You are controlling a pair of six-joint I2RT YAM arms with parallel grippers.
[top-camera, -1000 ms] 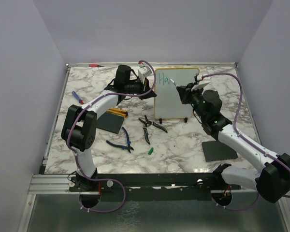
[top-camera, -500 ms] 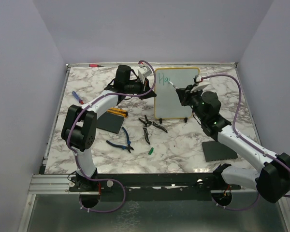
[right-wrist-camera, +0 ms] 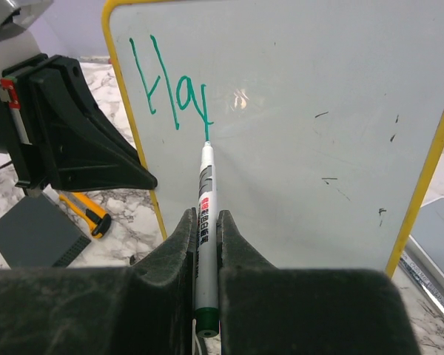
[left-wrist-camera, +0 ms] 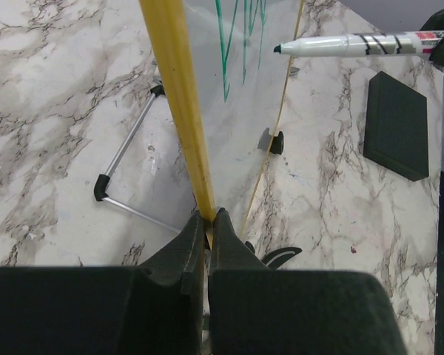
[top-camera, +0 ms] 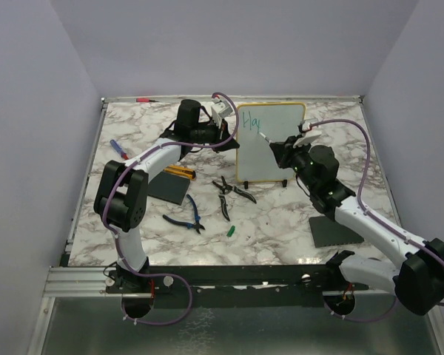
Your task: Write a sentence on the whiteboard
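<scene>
The whiteboard stands upright at the back middle, yellow-rimmed, on little black feet. The sentence reads "Ha" in teal-green with a partial third letter; it also shows in the top view. My left gripper is shut on the board's left yellow rim. My right gripper is shut on a white marker, whose tip touches the board just below the third letter. The marker also shows in the left wrist view. In the top view my right gripper is in front of the board.
Black pruners, blue-handled pliers and a green cap lie in front of the board. Dark grey pads lie at left and right. A yellow knife and blue pen lie left.
My right gripper has moved the marker down and slightly left along the board, adding a stroke after "Ha". The left arm has not moved.
</scene>
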